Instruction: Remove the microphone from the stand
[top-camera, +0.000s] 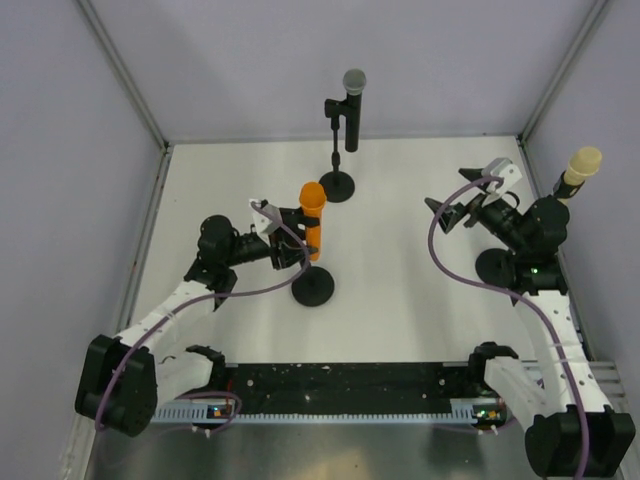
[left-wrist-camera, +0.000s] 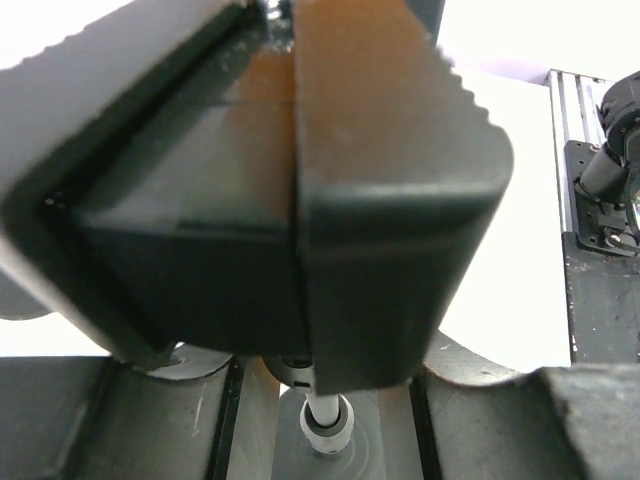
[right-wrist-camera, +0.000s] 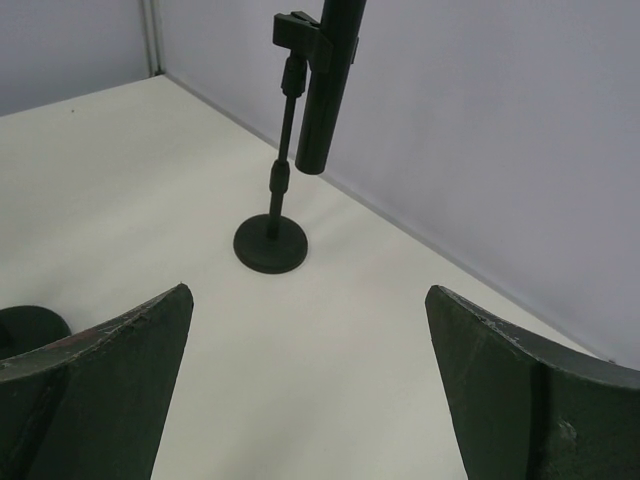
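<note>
An orange microphone (top-camera: 312, 215) stands upright in a black stand whose round base (top-camera: 312, 288) is at centre-left. My left gripper (top-camera: 297, 240) reaches in from the left with one jaw on each side of the microphone's lower part. In the left wrist view the black clip (left-wrist-camera: 300, 220) fills the frame, with orange (left-wrist-camera: 262, 80) above it. The fingers (left-wrist-camera: 530, 420) stand narrowed beside the stand pole (left-wrist-camera: 328, 415), and their tips are hidden. My right gripper (top-camera: 447, 213) (right-wrist-camera: 308, 300) is open and empty at the right.
A black microphone with a grey head (top-camera: 353, 100) (right-wrist-camera: 325, 90) stands on its stand (top-camera: 337, 186) (right-wrist-camera: 270, 245) at the back wall. A cream-headed microphone (top-camera: 583, 165) stands by the right wall, its base (top-camera: 497, 268) beside my right arm. Frame walls enclose the white table (top-camera: 400, 300).
</note>
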